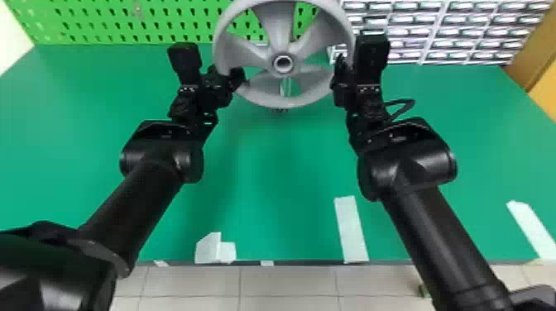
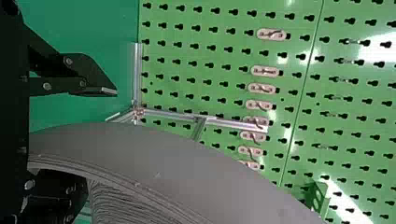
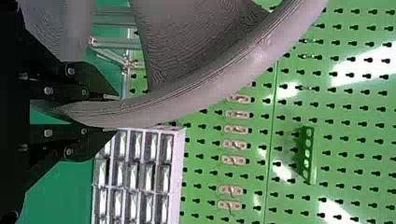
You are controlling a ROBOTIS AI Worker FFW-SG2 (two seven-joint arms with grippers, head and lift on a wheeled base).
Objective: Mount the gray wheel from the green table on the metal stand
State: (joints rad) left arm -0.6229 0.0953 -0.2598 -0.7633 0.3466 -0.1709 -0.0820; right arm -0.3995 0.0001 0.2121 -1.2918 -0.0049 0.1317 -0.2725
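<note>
The gray wheel (image 1: 283,99) is held up over the far part of the green table (image 1: 281,165), its hub facing the head camera. At its right rim, my right gripper (image 1: 345,70) is shut on it; in the right wrist view the right gripper (image 3: 114,114) has the rim of the wheel (image 3: 154,108) between its fingers. My left gripper (image 1: 238,78) is at the left rim. In the left wrist view the left gripper (image 2: 100,140) is partly shut around the wheel (image 2: 154,154), one finger apart from the rim. Behind the wheel is the metal stand (image 2: 233,123), partly hidden.
A green pegboard (image 1: 136,25) rises at the table's back, with a rack of small drawers (image 1: 434,33) on the right. Pieces of white tape (image 1: 351,229) lie near the front edge. Hooks (image 2: 265,71) hang on the pegboard.
</note>
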